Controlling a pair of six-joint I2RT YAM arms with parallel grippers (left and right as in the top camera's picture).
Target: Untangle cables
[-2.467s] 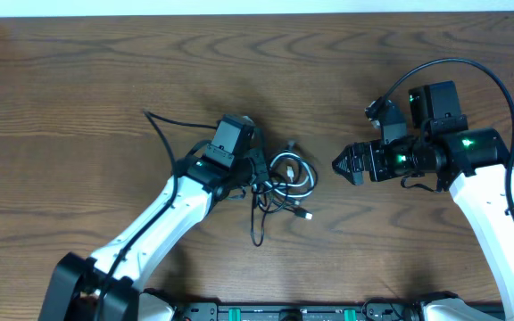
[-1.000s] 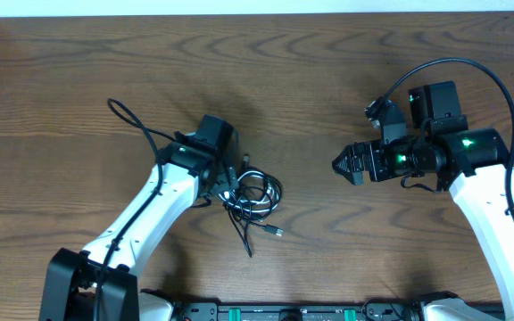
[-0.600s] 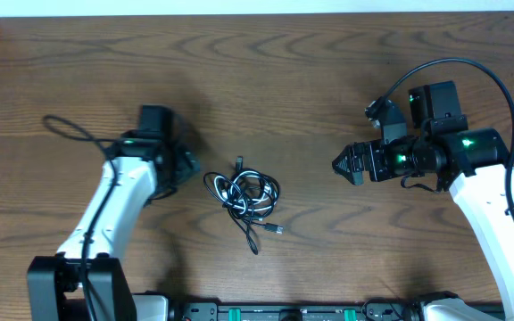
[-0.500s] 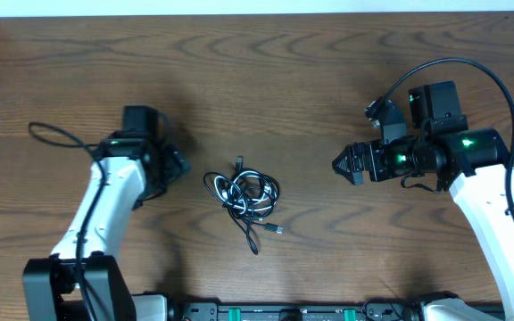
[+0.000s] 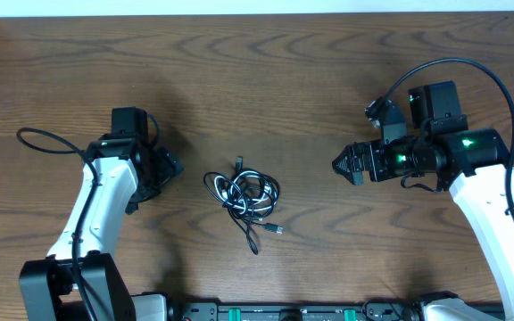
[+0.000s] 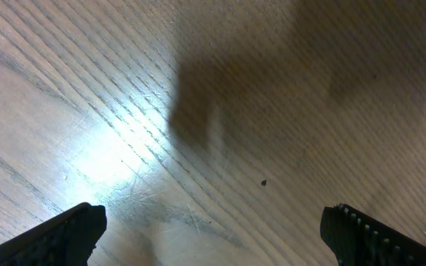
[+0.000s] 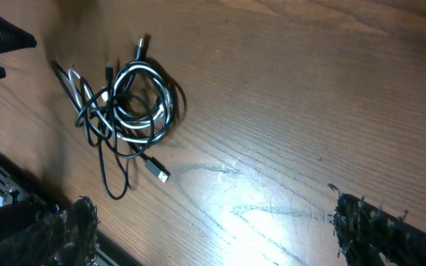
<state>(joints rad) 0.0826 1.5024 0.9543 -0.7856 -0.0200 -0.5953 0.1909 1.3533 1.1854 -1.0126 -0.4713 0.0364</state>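
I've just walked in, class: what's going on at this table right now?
A tangle of cables, black cords and a white one looped together, lies on the wooden table between a robot's two grippers. Neither holds anything: the left gripper is open to the left of the bundle, the right gripper open to its right, both clear of it. The cables are not yet untangled.

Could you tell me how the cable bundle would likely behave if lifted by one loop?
The cables look thin and loosely coiled, so probably floppy and light. Interlocked black and white loops would likely rise together as one clump.
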